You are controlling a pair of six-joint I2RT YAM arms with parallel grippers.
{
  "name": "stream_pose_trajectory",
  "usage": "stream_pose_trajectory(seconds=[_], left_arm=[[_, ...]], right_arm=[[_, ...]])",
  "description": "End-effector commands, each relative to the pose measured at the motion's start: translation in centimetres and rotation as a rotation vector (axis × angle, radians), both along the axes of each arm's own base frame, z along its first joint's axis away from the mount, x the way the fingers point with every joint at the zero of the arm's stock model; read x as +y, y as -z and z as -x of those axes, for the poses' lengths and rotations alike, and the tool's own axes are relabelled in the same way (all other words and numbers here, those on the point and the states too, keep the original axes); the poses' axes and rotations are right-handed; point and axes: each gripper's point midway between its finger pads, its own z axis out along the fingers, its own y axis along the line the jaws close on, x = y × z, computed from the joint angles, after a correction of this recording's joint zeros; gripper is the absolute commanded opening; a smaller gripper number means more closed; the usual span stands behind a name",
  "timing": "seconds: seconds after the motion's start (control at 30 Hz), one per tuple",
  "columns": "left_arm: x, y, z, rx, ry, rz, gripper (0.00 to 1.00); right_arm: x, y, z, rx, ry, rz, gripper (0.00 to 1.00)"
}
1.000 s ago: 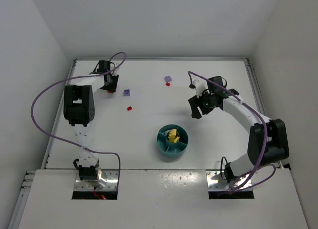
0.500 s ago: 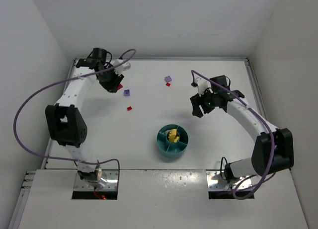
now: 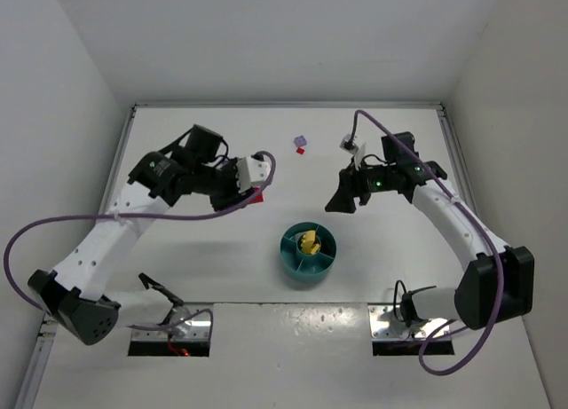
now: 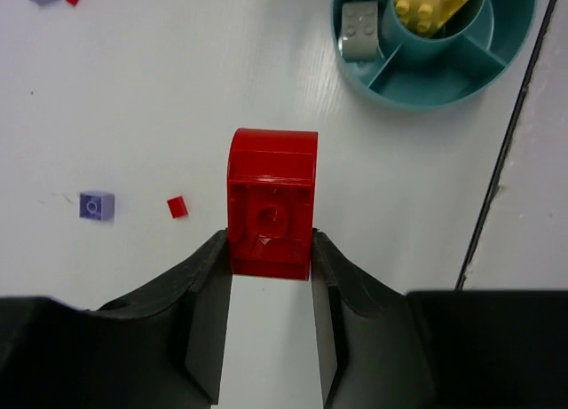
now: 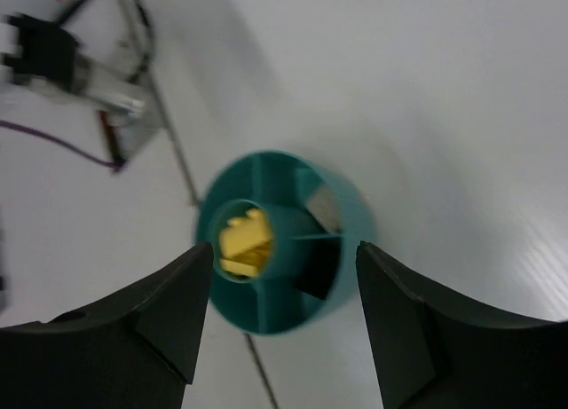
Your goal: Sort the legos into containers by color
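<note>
Red brick (image 4: 272, 200), clamped in left gripper (image 4: 271, 249): to be lowered into an empty wedge (image 4: 437, 72) of dish (image 4: 426, 101) (centre taken by yellow bricks (image 4: 430, 5)). Right gripper (image 5: 284, 254): parted, empty.

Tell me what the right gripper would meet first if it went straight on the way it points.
The teal dish, framed between the right gripper's open fingers, probably near the centre well holding the yellow legos. Nothing shows in between, though depth is unclear.

White table (image 3: 222, 249), plain white walls (image 3: 266, 45), white front ledge (image 3: 284, 356)
</note>
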Motion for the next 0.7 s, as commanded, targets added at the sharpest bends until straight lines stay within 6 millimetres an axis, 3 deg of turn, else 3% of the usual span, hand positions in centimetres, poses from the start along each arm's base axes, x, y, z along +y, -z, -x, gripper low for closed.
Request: stream_pose_trajectory(seconds=[0.0,0.1,0.2,0.23,0.27,0.33,0.47,0.67], left_arm=[[-2.8,-4.3,-0.1,-0.171,-0.045,0.217,0.02],[-3.4,-4.4,-0.7,-0.131,-0.116,0.267,0.02],[-4.2,-4.7,-0.8,-0.096,-0.149,0.33,0.02],[-4.3,-4.9,-0.9,-0.091,-0.16,0.346,0.02],[-4.5,-4.4,-1.1,-0.061,-0.177,0.346,0.02],[-5.1,-4.1,-1.1,-0.028,-0.173,0.358,0.02],[-5.9,-3.3,-1.5,0.013,-0.177,0.364,0.03],[-6.7,-2.9,-1.7,0.055,-0.166,0.375,0.03]], right_arm=[[4.2,-7.4,2.7,0.189,-0.195,-0.385,0.67],[5.4,-8.8,1.7,0.29,-0.19,-0.466,0.67],[6.2,-8.9,0.1,0.328,-0.16,-0.495,0.68],[6.6,-8.8,0.4,0.435,-0.124,-0.512,0.69],[6.9,-9.5,-0.6,0.389,-0.125,-0.534,0.69],[7.4,-9.8,-0.9,0.461,-0.104,-0.558,0.7],[8.9,-11.5,-1.5,0.415,-0.127,-0.572,0.71],[10.4,-11.3,-2.1,0.449,-0.14,-0.57,0.76]])
